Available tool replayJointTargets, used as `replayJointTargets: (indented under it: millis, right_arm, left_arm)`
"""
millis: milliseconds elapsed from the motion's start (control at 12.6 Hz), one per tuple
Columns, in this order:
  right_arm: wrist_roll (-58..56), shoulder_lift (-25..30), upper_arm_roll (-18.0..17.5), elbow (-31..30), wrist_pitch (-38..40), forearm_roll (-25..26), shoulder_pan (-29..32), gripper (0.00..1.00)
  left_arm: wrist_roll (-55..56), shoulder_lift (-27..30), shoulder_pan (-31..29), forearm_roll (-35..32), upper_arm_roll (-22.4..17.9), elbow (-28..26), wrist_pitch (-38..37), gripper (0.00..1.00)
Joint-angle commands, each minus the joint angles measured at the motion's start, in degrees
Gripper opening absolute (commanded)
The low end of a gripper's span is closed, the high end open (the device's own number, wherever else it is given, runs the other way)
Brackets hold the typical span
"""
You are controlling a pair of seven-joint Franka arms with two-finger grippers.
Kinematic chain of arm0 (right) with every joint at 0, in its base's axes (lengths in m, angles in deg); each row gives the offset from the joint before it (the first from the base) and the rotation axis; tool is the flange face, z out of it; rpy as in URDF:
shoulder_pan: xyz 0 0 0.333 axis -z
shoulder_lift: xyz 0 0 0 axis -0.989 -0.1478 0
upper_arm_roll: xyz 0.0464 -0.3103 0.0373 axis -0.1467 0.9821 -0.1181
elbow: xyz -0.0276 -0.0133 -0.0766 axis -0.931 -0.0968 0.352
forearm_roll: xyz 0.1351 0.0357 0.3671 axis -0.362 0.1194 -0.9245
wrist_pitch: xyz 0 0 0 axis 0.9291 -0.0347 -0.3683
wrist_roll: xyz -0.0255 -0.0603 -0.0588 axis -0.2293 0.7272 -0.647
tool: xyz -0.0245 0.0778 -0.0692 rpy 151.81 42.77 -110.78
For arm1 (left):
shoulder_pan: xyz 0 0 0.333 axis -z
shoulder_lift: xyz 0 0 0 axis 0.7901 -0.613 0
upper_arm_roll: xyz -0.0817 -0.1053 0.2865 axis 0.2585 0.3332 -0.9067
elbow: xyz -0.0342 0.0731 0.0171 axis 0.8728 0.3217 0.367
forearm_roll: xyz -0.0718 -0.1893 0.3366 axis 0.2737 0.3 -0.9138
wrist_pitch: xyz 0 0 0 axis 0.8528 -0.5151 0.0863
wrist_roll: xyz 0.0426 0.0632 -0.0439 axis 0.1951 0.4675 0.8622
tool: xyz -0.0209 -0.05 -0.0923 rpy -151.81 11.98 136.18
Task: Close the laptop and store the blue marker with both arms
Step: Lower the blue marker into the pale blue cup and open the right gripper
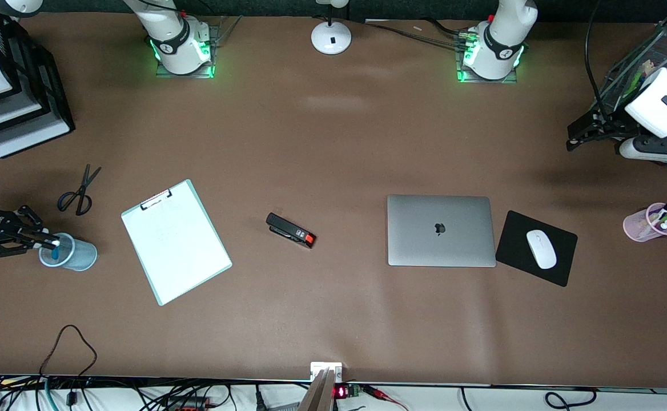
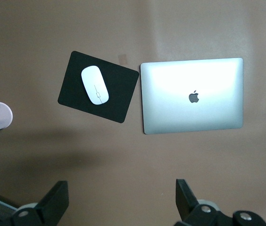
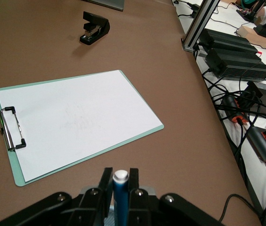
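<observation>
Silver-grey laptop (image 1: 440, 230) lies shut; the right gripper (image 1: 48, 242) pinches the slim blue marker (image 3: 120, 194) over a pale-blue wire-mesh cup (image 1: 71, 253), seemingly needing only release, while the left gripper (image 2: 121, 200) waits spread wide.

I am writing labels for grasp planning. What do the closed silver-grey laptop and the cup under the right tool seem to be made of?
The closed silver-grey laptop looks like matte brushed metal, probably aluminium: even grey sheen, soft glare in the left wrist view. The pale-blue cup looks like fine metal mesh, see-through by its holes.
</observation>
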Motion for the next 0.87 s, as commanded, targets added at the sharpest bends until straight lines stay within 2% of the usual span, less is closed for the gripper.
replayJointTargets:
  millis: [0,397,794]
  right_arm:
    - [0.2,-0.9,-0.7,1.0,0.7,-1.3,0.8,0.00]
    - [1.6,-0.7,-0.7,1.1,3.1,-0.4,0.9,0.00]
    - [1.7,-0.8,-0.6,1.1,3.0,1.3,0.9,0.00]
  left_arm:
    - [0.3,1.6,-0.2,-1.4,0.7,-1.5,-0.6,1.00]
    - [-0.7,0.7,-5.0,-1.9,5.6,-0.8,-1.0,1.00]
    - [-0.9,0.6,-5.2,-1.8,5.7,-0.8,-1.1,1.00]
